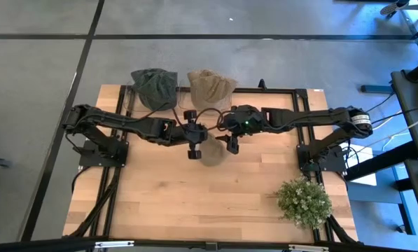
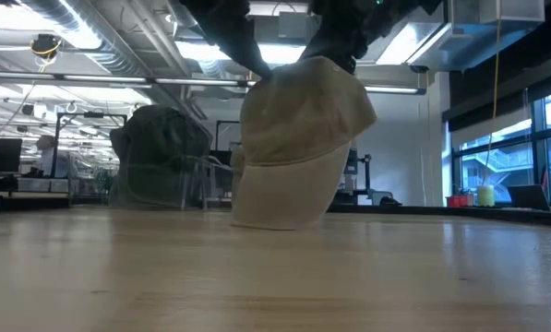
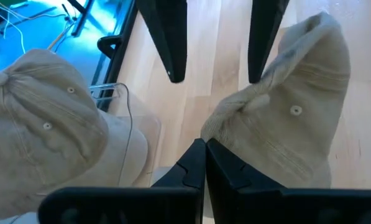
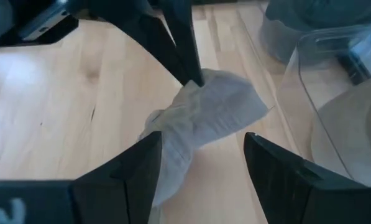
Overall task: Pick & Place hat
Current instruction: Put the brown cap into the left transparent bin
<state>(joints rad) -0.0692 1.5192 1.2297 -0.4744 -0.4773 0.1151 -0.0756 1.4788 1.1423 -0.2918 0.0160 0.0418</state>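
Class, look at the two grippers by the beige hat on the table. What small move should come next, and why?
Probably the right gripper should ease onto the hat and close. The left gripper is shut on the cloth, while the right one's fingers stand open close by, gripping nothing, so a second hold seems due.

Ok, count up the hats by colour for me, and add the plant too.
Beige hats: 2, one held mid-table, one on the back stand
Dark green hat: 1
Potted plant: 1
Total: 4
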